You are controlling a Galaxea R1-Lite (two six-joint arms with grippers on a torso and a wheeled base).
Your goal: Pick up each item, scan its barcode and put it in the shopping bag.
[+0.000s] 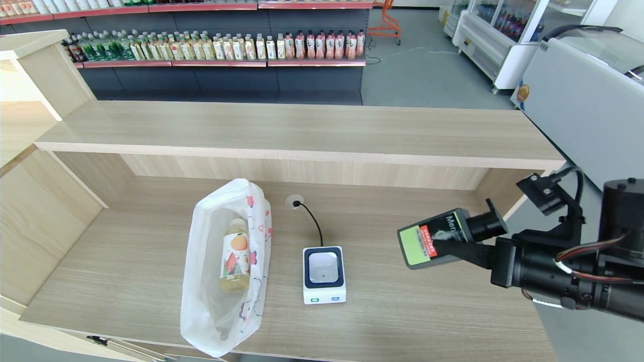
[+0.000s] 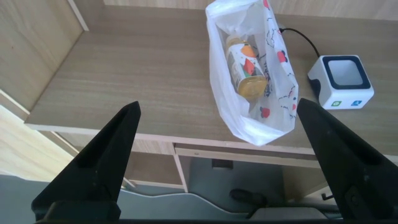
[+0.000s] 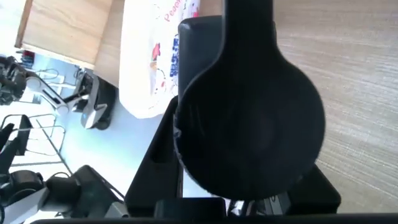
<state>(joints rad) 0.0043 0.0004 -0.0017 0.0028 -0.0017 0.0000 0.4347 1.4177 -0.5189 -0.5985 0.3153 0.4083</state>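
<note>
in the head view, at the right of the frame, the right gripper [image 1: 445, 245] covered the middle of the dark bottle [image 1: 415, 245]. part of the label was hidden and the far finger lay behind the bottle. the arm ran off the right edge. we saw the drink bottle [image 1: 235, 261] directly through the shopping bag's open top, its lower end not covered by plastic. the shelf bottles [image 1: 216, 46] at the upper left were too small to tell apart. in the right wrist view the dark bottle blocked the fingers and much of the bag. the left gripper [image 2: 217, 109] had both wide-spread fingers cut off by the frame's edge.
</note>
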